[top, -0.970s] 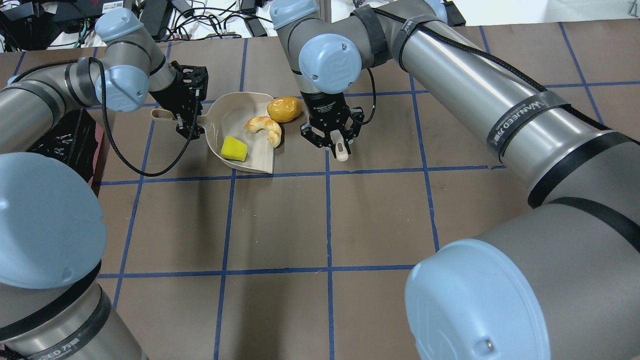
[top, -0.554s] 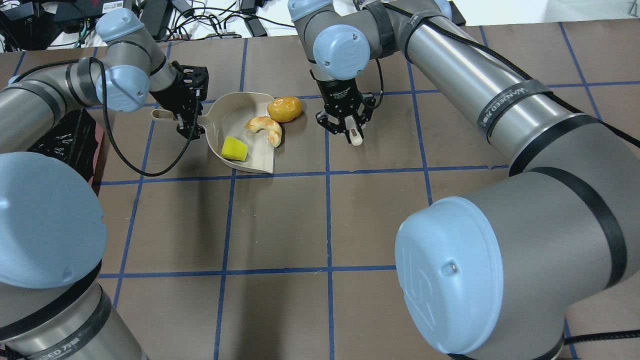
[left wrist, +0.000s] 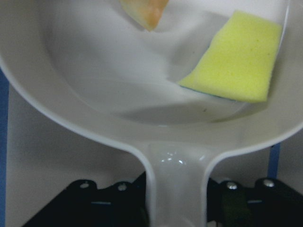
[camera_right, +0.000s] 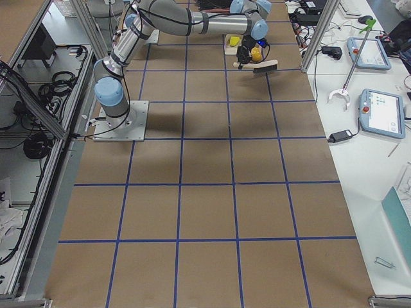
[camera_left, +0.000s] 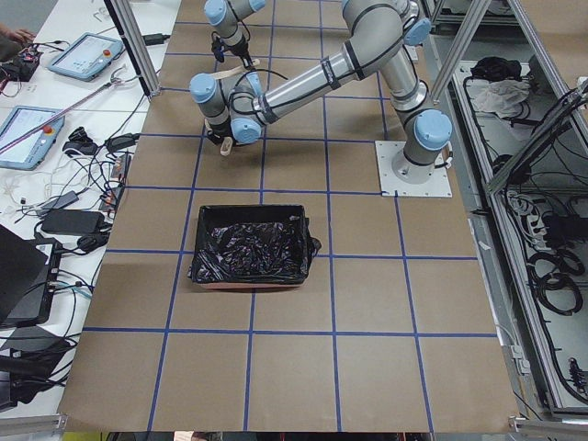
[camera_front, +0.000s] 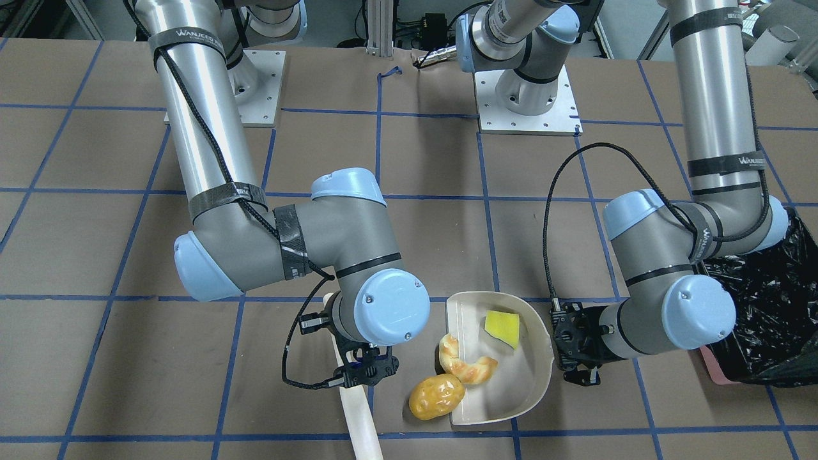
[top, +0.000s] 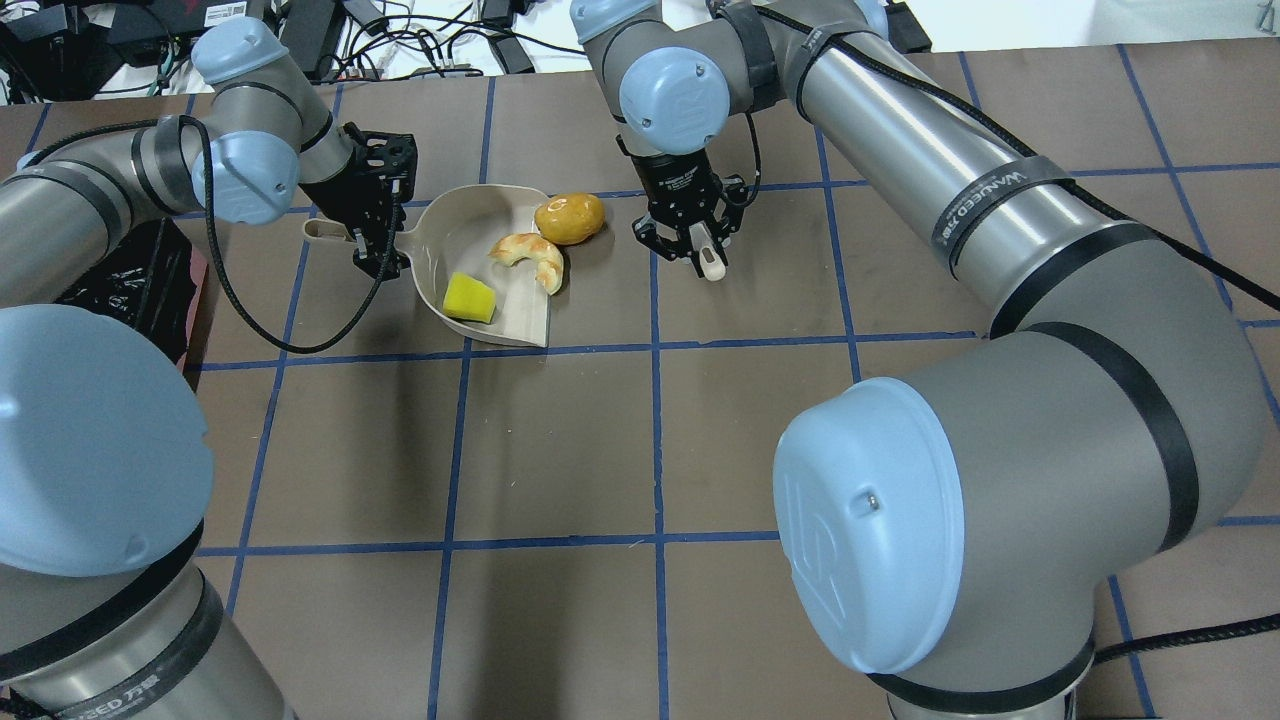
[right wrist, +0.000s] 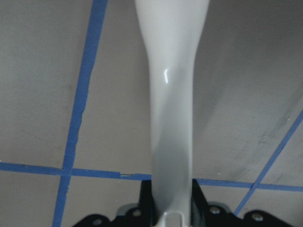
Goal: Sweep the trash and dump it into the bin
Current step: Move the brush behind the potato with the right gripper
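Trash lies between left claw and right claw (gripping brush).

The brown paper-covered desk is crossed by a blue tape grid. The plastic dustpan is plain beige, as is the smooth plastic brush handle. The sponge block is bright yellow. The curved pastry is tan, streaked orange-brown. The glossy potato-like lump is golden-brown. The rectangular pink bin has a shiny black liner.

Brown paper-covered table gridded with blue tape lines; aluminium frame posts at its edges; white side bench carrying grey teach pendants.
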`<state>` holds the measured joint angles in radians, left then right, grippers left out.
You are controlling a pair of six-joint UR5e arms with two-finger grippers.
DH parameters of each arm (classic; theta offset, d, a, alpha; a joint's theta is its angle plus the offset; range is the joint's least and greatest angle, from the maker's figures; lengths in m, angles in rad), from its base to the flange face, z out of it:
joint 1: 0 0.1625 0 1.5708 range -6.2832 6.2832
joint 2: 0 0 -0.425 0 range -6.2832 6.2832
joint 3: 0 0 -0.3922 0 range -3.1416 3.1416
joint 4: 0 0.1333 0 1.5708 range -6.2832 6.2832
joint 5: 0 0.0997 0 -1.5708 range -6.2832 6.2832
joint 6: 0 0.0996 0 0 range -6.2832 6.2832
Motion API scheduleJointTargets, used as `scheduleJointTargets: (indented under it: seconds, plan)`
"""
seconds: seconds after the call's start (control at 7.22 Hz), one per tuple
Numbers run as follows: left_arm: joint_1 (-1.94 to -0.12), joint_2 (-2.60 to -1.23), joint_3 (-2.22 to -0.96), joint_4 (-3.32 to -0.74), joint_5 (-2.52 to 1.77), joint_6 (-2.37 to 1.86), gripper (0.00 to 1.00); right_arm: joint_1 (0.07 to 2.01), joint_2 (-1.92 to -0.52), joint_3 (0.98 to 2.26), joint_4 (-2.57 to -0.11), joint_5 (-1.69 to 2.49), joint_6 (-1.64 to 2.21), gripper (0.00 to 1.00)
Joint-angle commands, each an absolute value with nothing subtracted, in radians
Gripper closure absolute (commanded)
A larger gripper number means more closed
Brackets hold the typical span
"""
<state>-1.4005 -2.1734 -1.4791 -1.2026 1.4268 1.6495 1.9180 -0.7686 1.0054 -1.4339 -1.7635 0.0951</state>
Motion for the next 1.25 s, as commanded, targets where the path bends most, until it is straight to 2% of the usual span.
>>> scheduleJointTargets:
  seconds: [0.0, 1.11]
  plan:
    - [-1.401, -2.174, -1.480, -1.203, 1.427, 1.649, 0.78, 1.951, -0.764, 1.008, -1.427, -1.758, 0.095, 1.00]
    - [-1.402, -2.174, -1.480, -1.203, 1.427, 1.647, 0.77, 2.046, -0.755, 1.020, -1.437, -1.649, 0.236, 1.00]
